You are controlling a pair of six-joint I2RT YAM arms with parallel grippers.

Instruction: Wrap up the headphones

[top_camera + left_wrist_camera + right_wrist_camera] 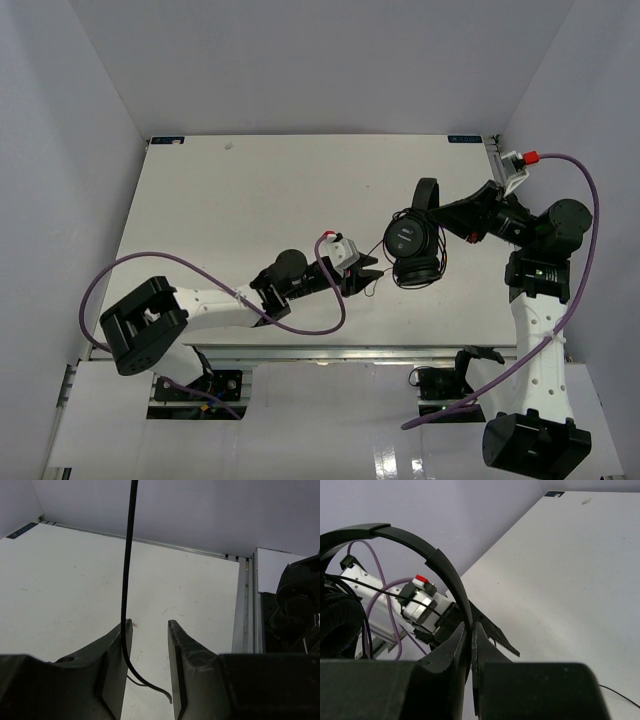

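Headphones (408,240): placed right of centre in the top view, over the table (240,200). The headband (428,190) is clamped between the closed jaws of the right gripper (443,212). In the right wrist view the same clamp is seen at the band's lower end (469,630).

Cord (127,555): seen in the left wrist view, stretched straight down from the top edge of the frame. It is passed between the fingers of the left gripper (149,630) and laid along the inner face of the finger at frame left. The jaws are held partly apart, with clear gap beside the cord; a loose end is curled below them.

Left gripper (368,272): sited just left of the earcups in the top view, near the frame's centre.

Open room: the upper and left parts of the white table are bare, up to the far edge and the left edge.

Bounds: pale walls (300,60) are set on three sides; a metal rail (242,605) is run along the table's edge at frame right.

Obstructions: purple cables (300,325) are looped off both arms, one beside the left wrist, one arched at upper right (590,200).
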